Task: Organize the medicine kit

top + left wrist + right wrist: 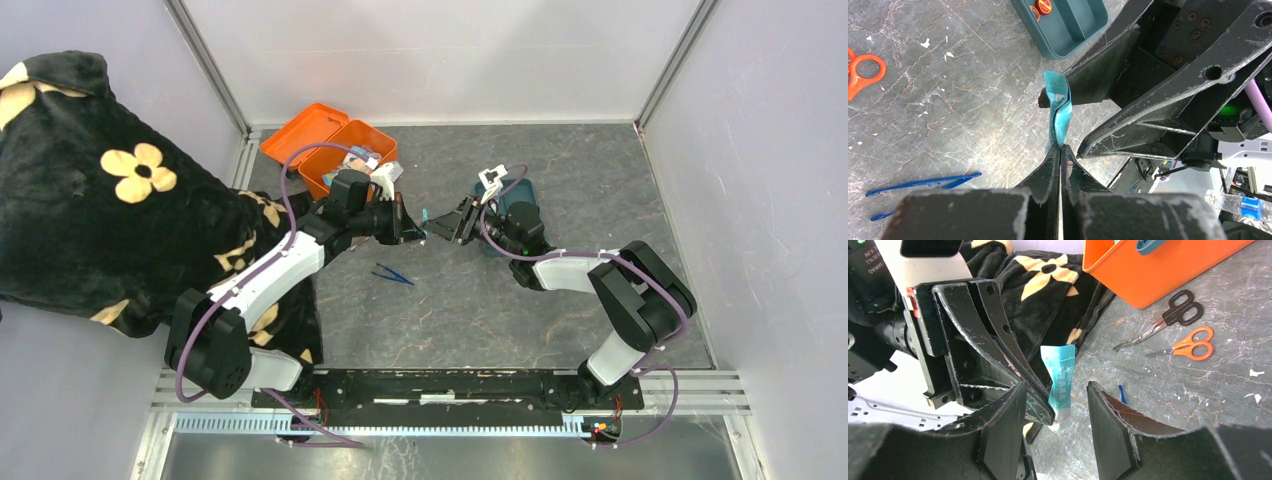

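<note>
One teal sachet (1060, 107) disappears partly inside the clamped left end effector (1060, 147).

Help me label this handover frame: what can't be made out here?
- Medicine kit contents: top view, too small and partly behind the left arm; right wrist view cuts the box off at the top edge.
- Packet print: right wrist view, blurred.
- Teal tray: top view, mostly under the right arm.
</note>
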